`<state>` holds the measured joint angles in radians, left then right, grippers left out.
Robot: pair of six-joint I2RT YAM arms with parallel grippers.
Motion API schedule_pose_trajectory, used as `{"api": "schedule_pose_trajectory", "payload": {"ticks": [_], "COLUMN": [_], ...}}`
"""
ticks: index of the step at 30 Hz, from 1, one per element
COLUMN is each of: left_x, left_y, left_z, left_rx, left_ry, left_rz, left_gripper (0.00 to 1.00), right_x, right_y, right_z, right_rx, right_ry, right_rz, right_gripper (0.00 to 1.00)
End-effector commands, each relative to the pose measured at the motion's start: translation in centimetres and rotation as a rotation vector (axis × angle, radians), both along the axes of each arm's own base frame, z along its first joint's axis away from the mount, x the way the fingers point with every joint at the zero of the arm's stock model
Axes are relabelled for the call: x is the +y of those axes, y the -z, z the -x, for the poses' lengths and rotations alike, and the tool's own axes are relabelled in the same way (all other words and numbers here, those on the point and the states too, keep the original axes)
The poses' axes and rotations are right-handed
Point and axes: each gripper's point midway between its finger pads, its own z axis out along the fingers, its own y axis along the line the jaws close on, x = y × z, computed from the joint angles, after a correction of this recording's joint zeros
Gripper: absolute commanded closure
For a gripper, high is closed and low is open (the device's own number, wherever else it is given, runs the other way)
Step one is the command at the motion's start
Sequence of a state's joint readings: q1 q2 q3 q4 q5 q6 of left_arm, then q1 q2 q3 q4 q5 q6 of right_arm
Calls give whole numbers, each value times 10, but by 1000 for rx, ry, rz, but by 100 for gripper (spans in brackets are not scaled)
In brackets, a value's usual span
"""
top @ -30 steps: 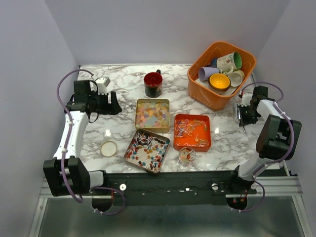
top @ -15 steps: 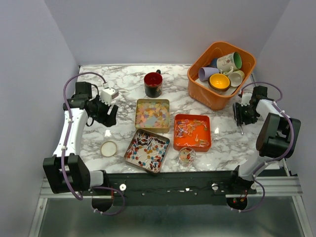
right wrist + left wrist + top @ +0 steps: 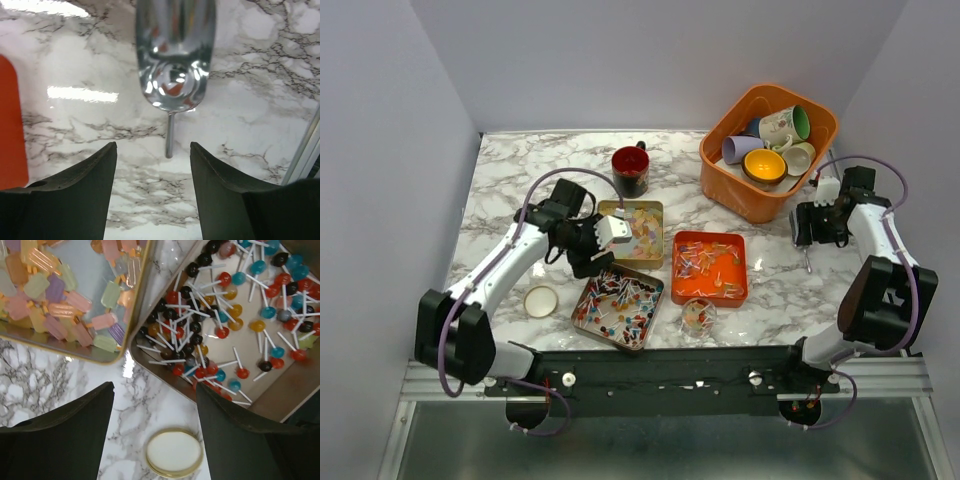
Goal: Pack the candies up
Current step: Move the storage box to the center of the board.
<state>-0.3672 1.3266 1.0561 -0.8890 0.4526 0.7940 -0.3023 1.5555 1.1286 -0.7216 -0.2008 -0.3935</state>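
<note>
Left of the orange tray (image 3: 709, 267), over the marble table (image 3: 510, 190): left jaws spread wide and gripping nothing, swung in within the last second from far out to the tray's left. Now poised above the seam between a gold tin (image 3: 629, 233) of pastel yellow-pink squares (image 3: 60, 305) and, nearer the arms' bases, a square tin (image 3: 618, 305) of stick-mounted sweets (image 3: 223, 278) in red, blue, black and yellow. Seen below those jaws: a round gold-rimmed lid (image 3: 174, 452), flat on the marble, apart from both tins.

Inside the tray itself: orange-yellow lollipops (image 3: 705, 262), loose. Just in front of the tray, toward the bases: a small clear glass jar (image 3: 698, 317).

Right of the tray: right jaws parted, clamped shut a second ago, now above a metal scoop (image 3: 175, 55) lying on the marble, bowl away from the wrist, handle pointing back toward the gap between the jaws and clear of both.

Behind the tray, to its right: an orange basket (image 3: 730, 190) of mugs (image 3: 764, 166). Behind it, to its left: a dark red mug (image 3: 630, 171), upright. Tins, tray, jar, basket and mug all unmoved since the earlier frame.
</note>
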Motion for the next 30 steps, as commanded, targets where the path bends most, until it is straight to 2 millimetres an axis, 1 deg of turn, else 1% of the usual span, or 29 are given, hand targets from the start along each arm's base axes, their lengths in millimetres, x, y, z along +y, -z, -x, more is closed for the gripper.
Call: {"api": "schedule_pose_trajectory", "payload": {"ticks": [1,3,4,5,6,9,11,17,25,26,28,30], "left_x": [-25,-35,-38,-41,-47,-55,-61,-70,-71,-71,-73,-76], "left_y": [-2,2,4,12,11,18,21,30,46,46,51,57], "left_z": [-50,-58,-60,-62,-64,-66,-62,-50,-21,-20,-20,-27], "left_rx": [-144,-148,-144,-124,-126,-103,-86,7,124,129,128,100], "left_ry": [112,144,160,181,200,252,287,361,461,466,454,423], "left_rz": [-28,-35,-37,-48,-49,-64,-62,-72,-114,-114,-131,-138], "left_gripper": [24,24,24,24,25,26,26,29,31,31,32,35], "right_x": [22,24,25,27,28,31,31,33,33,33,32,32], "right_y": [-19,-23,-22,-21,-21,-23,-25,-23,-25,-26,-26,-26], "right_z": [16,19,20,23,25,29,31,31,24,23,22,22], "right_rx": [-3,-12,-13,-5,-7,-11,-17,-13,-8,-10,-8,-8], "right_ry": [-32,-37,-41,-45,-47,-58,-62,-64,-69,-70,-70,-72], "right_rz": [-93,-96,-96,-104,-104,-110,-110,-120,-134,-133,-131,-131], "right_gripper": [33,33,33,33,33,33,33,33,33,33,33,33]}}
